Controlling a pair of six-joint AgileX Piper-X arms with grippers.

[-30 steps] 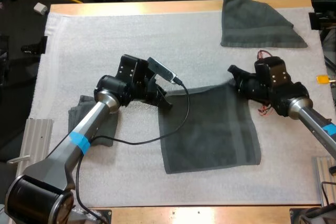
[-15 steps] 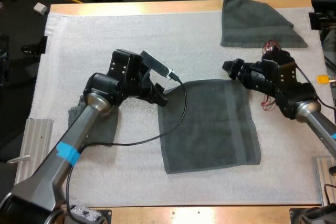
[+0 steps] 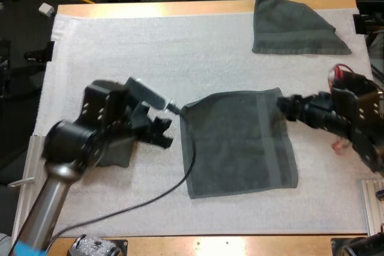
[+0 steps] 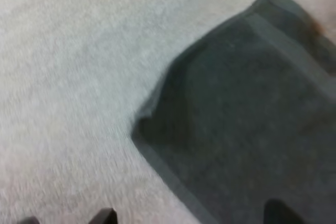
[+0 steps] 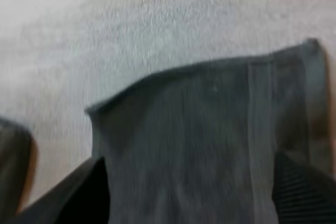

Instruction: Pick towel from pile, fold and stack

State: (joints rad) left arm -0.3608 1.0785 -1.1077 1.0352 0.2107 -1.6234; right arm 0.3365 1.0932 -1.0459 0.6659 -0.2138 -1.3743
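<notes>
Grey-green cloth lies in three places on the white mat (image 3: 198, 52). Near the mat's left edge, a folded towel (image 3: 117, 153) sits partly hidden beneath the left arm; it appears to begin the stack. Just to its right, the left gripper (image 3: 161, 134) hovers over bare mat beside the far left corner of the spread towel (image 3: 240, 142), fingers apart and clear of the fabric. The spread towel lies flat and unfolded at the middle of the mat, towards the near edge, with its far left corner slightly rumpled. At this towel's far right corner the right gripper (image 3: 287, 107) hovers with fingers likewise apart, holding nothing. A loosely crumpled towel (image 3: 291, 25) rests at the mat's far right corner, well apart from the others, and seems to be still waiting to be folded.

Judged progress: one towel folded and placed. A second is laid out but has no fold yet. It is yet to be folded and stacked, and the crumpled one comes after it.
</notes>
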